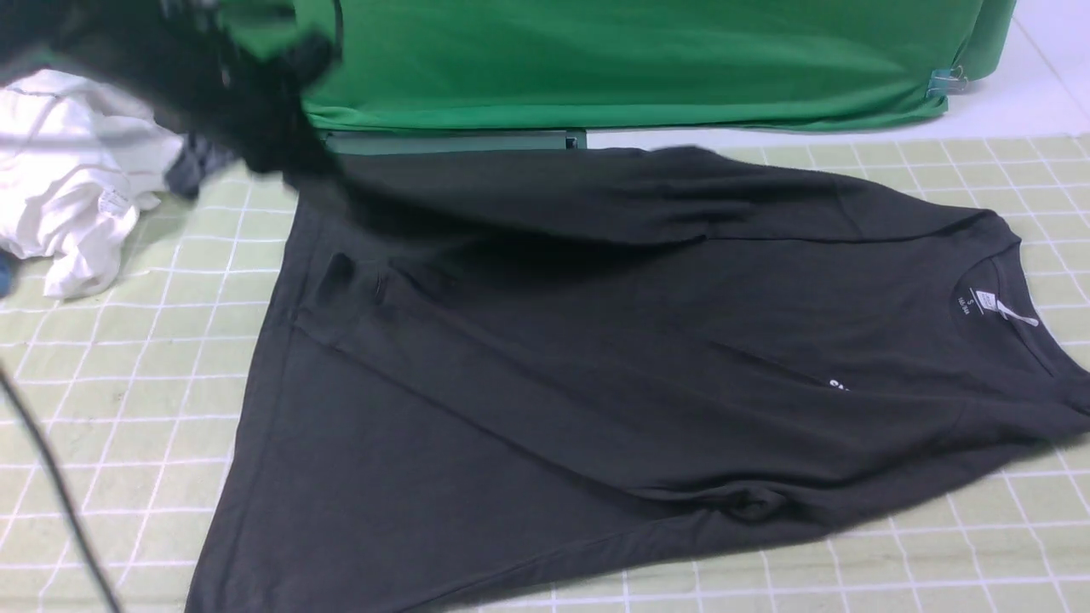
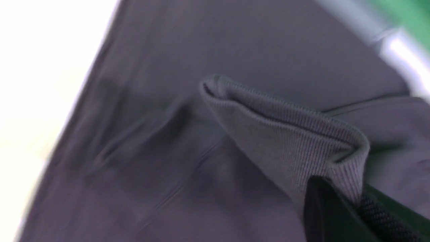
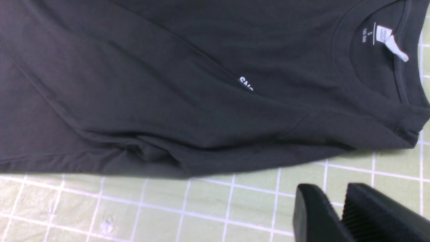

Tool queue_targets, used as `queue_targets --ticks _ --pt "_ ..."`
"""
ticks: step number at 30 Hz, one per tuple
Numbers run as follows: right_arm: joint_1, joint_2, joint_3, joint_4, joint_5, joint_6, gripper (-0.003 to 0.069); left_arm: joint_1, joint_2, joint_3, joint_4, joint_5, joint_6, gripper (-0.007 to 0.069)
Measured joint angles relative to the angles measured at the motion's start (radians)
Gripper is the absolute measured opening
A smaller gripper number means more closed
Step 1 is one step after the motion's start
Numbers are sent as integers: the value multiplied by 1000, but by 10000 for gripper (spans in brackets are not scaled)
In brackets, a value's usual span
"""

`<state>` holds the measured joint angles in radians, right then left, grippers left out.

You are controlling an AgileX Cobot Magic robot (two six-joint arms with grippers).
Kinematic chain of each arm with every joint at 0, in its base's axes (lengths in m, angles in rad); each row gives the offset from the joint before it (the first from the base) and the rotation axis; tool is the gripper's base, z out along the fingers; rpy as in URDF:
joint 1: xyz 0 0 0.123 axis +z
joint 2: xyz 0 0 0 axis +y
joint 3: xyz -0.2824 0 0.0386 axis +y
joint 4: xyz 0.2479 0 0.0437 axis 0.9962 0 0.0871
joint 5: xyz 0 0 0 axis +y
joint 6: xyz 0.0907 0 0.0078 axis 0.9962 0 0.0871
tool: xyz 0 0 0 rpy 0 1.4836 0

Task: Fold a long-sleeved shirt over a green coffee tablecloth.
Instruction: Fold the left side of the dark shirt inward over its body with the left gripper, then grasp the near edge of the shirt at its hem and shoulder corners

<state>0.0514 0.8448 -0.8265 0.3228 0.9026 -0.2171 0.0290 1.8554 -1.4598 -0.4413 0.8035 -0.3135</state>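
Nearest, the right tool [image 3: 332, 198] hangs over bare green coffee tablecloth [image 1: 128, 383], just off the near edge of the long-sleeved shirt [image 1: 596, 366]. Its jaws stand a little apart with nothing between them, and it touches neither cloth nor shirt.

The shirt lies spread flat on the grid-lined tablecloth that covers the desk, hem to the left and collar with its white neck label [image 1: 988, 300] to the right. The near sleeve appears to be folded in across the chest, since a diagonal layer hides all but the start of the white print [image 3: 246, 84]. That would make the first fold done.

Farther back, the far sleeve runs along the shirt's far edge toward the left. At the far left the left tool [image 2: 352, 208] is clamped tight on this sleeve's ribbed cuff [image 2: 285, 134], which stands up off the body fabric; in the front view that arm is only a dark blur. I judge the far sleeve's fold to be in hand, with the body folds not yet made.

Beyond lie a crumpled white garment [image 1: 68, 187] at far left and plain deep-green fabric [image 1: 639, 60] behind.
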Motion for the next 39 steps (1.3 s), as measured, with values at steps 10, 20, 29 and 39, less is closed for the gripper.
queue_targets --ticks 10,20,29,39 --pt "0 0 0 -1 2 1 144 0 -81 431 23 -301 96 26" --pt "0 0 0 -1 3 0 144 0 -82 355 90 -137 112 252" --pt "0 0 0 -1 30 -1 144 19 -89 58 268 261 133 433" --pt "0 0 0 -1 32 -1 144 26 -281 282 278 396 177 409"
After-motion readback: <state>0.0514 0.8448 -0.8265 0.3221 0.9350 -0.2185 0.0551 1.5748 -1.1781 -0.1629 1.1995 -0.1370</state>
